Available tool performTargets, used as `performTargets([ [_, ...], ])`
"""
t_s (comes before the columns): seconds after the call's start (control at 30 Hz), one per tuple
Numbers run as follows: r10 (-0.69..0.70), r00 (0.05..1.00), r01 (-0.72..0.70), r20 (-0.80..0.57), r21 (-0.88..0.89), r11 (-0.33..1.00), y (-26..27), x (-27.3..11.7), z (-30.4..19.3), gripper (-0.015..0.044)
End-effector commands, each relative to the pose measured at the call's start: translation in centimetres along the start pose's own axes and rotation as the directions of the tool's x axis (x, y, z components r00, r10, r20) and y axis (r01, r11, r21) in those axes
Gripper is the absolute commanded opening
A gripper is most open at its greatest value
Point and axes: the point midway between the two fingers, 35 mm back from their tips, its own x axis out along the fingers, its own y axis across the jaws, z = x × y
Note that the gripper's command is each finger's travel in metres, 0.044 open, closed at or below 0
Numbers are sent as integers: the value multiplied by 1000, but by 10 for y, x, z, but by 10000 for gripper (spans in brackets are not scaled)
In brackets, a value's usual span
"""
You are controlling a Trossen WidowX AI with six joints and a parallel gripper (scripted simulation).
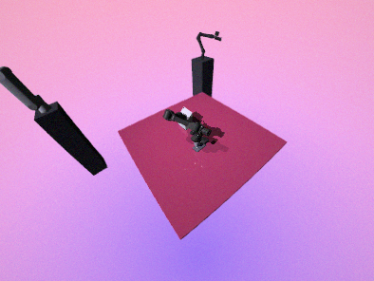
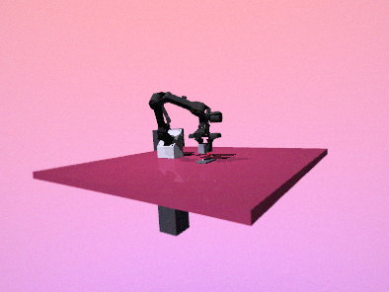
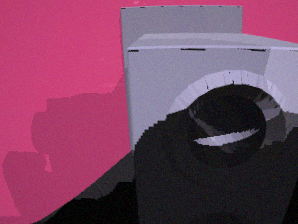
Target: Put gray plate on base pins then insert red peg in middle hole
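My gripper (image 2: 207, 142) (image 1: 201, 138) is shut on the gray plate (image 2: 202, 148) (image 3: 150, 85), which hangs a little above the base. In the wrist view the plate fills much of the frame and shows a large round hole, partly in shadow. The gray base (image 1: 198, 148) (image 2: 205, 161) (image 3: 182, 25) lies on the table below the gripper; in the wrist view it shows behind the plate's upper edge. Its pins are mostly hidden or too small to tell. The red peg (image 2: 208, 154) shows as a small red spot just behind the base, partly hidden.
The arm's white mount (image 1: 186, 112) (image 2: 170, 150) stands on the crimson table (image 1: 176, 190) (image 2: 123, 178) behind the gripper. Two dark pillars (image 1: 71, 138) (image 1: 202, 76) with arm-like fixtures stand outside the table's edges.
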Motion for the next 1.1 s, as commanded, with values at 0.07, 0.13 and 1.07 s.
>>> performTargets([
  [0.07,2,1000,-2,4,-2,1000,0,0,1,0],
  [0.13,2,1000,-2,4,-2,1000,0,0,1,0],
  [1.07,2,1000,-2,5,-2,1000,1,31,2,0],
])
